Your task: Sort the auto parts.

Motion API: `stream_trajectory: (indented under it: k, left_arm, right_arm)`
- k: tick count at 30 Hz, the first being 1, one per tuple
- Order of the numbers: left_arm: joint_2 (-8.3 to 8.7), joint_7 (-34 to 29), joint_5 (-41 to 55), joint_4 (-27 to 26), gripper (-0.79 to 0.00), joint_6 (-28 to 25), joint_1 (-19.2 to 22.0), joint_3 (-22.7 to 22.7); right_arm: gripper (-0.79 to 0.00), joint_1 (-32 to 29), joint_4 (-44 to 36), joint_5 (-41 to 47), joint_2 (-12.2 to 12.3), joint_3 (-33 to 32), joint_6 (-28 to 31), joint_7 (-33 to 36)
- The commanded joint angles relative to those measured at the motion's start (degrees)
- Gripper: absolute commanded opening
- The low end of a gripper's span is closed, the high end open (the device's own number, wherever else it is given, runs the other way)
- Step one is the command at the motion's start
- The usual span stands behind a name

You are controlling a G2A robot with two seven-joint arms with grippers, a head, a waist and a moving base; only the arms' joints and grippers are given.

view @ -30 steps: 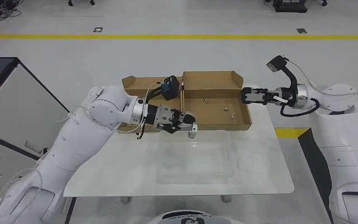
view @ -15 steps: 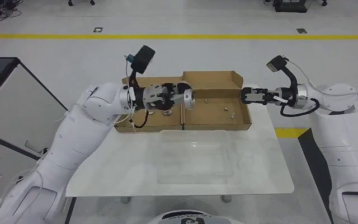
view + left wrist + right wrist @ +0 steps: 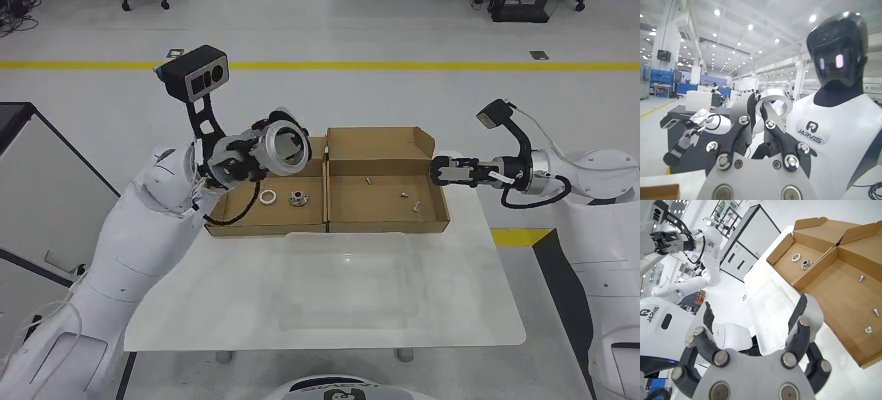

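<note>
Upper left in the top view, the left pincer (image 3: 262, 152) grips a metal ring (image 3: 775, 94) (shiny); the right pincer (image 3: 755, 303) is wide.

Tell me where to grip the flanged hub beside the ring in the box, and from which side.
Probably the raised centre collar of the flanged hub, from straight above: its flange seems to lie flat on the box floor, and the ring lies beside.

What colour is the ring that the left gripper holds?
The ring is shiny silver; the left wrist view shows it best.
</note>
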State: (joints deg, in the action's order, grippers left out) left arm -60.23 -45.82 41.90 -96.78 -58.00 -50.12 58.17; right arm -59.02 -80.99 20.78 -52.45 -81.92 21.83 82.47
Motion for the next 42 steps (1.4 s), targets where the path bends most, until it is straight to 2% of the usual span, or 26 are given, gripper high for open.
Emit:
stream_trajectory:
  k: [1,8,13,17,22,28,32,39,42]
  left_arm:
    - [-0.35,-0.5,4.3,-0.9,-0.785,0.0,-0.8,0.8]
    - [-1.52,-0.5,14.4,-4.5,-0.785,0.0,-2.6,2.6]
    - [-1.8,-0.5,14.4,-4.7,-0.785,0.0,-2.8,2.6]
    - [-1.58,-0.5,8.4,-2.8,-0.785,0.0,-2.8,3.5]
    - [-1.16,-0.5,-4.5,-0.2,-0.785,0.0,-3.0,5.3]
    - [-1.19,-0.5,-14.1,-0.8,-0.785,0.0,-3.9,6.6]
    - [-1.77,-0.5,-8.6,-3.1,-0.785,0.0,-4.9,6.6]
    - [-2.38,-0.5,6.7,-7.0,-0.785,0.0,-5.3,5.4]
    - [-2.4,-0.5,9.5,-8.0,-0.785,0.0,-5.2,5.3]
  right_arm:
    - [0.0,0.0,0.0,0.0,0.0,0.0,0.0,0.0]
    - [0.0,0.0,0.0,0.0,0.0,0.0,0.0,0.0]
    - [0.0,0.0,0.0,0.0,0.0,0.0,0.0,0.0]
    - [0.0,0.0,0.0,0.0,0.0,0.0,0.0,0.0]
    - [0.0,0.0,0.0,0.0,0.0,0.0,0.0,0.0]
    - [0.0,0.0,0.0,0.0,0.0,0.0,0.0,0.0]
    - [0.0,0.0,0.0,0.0,0.0,0.0,0.0,0.0]
    - [0.0,0.0,0.0,0.0,0.0,0.0,0.0,0.0]
    - [0.0,0.0,0.0,0.0,0.0,0.0,0.0,0.0]
